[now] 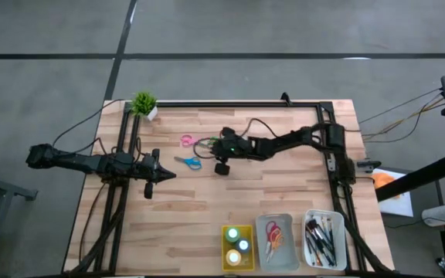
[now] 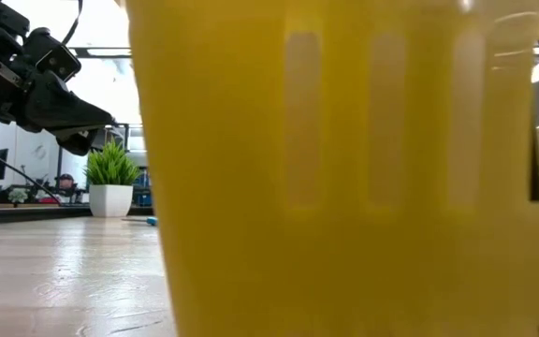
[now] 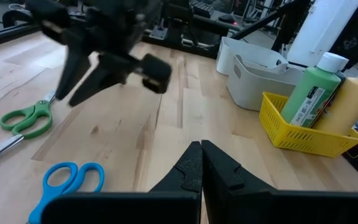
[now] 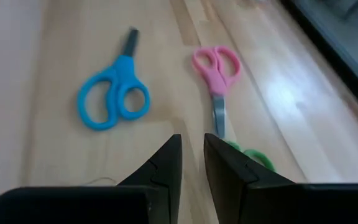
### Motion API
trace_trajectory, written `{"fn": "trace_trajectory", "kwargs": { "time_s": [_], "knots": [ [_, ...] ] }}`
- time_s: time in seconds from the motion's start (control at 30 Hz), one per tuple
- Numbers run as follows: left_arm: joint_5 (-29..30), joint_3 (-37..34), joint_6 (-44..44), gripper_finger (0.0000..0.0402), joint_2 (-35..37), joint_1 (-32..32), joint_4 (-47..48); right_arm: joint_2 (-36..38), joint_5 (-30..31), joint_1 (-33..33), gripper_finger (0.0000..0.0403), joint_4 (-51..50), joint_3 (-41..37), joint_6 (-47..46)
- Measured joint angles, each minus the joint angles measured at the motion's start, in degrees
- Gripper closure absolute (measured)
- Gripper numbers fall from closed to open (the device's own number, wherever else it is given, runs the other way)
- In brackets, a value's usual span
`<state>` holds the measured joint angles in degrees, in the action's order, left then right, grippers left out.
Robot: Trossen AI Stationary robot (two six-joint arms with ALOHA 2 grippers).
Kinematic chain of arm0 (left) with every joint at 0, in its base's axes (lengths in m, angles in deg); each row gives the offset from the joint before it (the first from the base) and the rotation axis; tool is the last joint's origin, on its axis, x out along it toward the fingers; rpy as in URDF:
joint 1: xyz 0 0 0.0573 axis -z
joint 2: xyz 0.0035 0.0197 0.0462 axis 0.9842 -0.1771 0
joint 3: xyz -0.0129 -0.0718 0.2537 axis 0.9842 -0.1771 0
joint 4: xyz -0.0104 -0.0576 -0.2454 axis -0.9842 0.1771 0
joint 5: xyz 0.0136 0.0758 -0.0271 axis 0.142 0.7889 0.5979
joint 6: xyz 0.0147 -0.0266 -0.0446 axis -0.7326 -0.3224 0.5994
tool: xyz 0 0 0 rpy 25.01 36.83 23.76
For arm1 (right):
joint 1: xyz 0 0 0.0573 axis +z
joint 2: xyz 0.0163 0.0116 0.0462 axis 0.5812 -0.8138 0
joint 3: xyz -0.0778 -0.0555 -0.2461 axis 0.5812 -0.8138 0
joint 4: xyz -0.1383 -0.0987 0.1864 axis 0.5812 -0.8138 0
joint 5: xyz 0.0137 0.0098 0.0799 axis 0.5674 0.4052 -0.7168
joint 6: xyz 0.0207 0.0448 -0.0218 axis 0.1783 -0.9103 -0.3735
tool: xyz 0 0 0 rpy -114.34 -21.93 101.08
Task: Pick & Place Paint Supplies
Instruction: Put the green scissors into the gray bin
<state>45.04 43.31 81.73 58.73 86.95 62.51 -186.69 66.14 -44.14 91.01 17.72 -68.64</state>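
My right gripper (image 4: pixel 192 163) hangs over the middle of the surface (image 1: pixel 207 224), fingers (image 4: pixel 164 167) narrowed to a slim gap and holding nothing that I can see. Three scissors are still loose. The pink scissors (image 4: pixel 215 70) lie straight ahead of these fingers, long axis running away from them, blade end nearest, handles farthest. The green scissors (image 4: pixel 251 157) sit just beside the fingertips, mostly hidden behind one finger, right by the pink blade tip. The blue scissors (image 4: pixel 114 94) lie ahead and off to the other side, well apart from the pink pair, blade pointing away. Right arm is nearest to pink and green, so I judge those are its next pick, and the gap looks too tight, I'd widen before dropping. My left gripper (image 3: pixel 201 167) waits well above the surface, fingers fully closed and empty; the blue scissors (image 3: pixel 67 186) lie just beside and ahead of it. Yellow tray (image 1: pixel 227 264) with paint bottles (image 1: pixel 236 245), grey tray (image 1: pixel 287 224) and white tray (image 1: pixel 338 255) with brushes (image 1: pixel 318 239) are already loaded, well apart from both grippers.
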Motion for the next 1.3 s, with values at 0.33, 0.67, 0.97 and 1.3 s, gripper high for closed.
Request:
{"fn": "trace_trajectory", "kwargs": {
  "time_s": [0.33,0.67,0.97,1.3],
  "knots": [
    [0.0,0.0,0.0,0.0402,0.0,0.0,0.0,-7.6,0.5,-1.5,0.0339,-16.4,14.0,-1.0],
    [0.0,0.0,0.0,0.0402,0.0,0.0,0.0,-9.5,2.1,-2.2,0.0339,-17.9,15.7,-1.6],
    [0.0,0.0,0.0,0.0402,0.0,0.0,0.0,-9.7,1.9,-2.9,0.0339,-19.9,15.6,-3.3],
    [0.0,0.0,0.0,0.0402,0.0,0.0,0.0,-9.6,1.4,-3.2,0.034,-22.3,15.6,-5.9]
  ]
}}
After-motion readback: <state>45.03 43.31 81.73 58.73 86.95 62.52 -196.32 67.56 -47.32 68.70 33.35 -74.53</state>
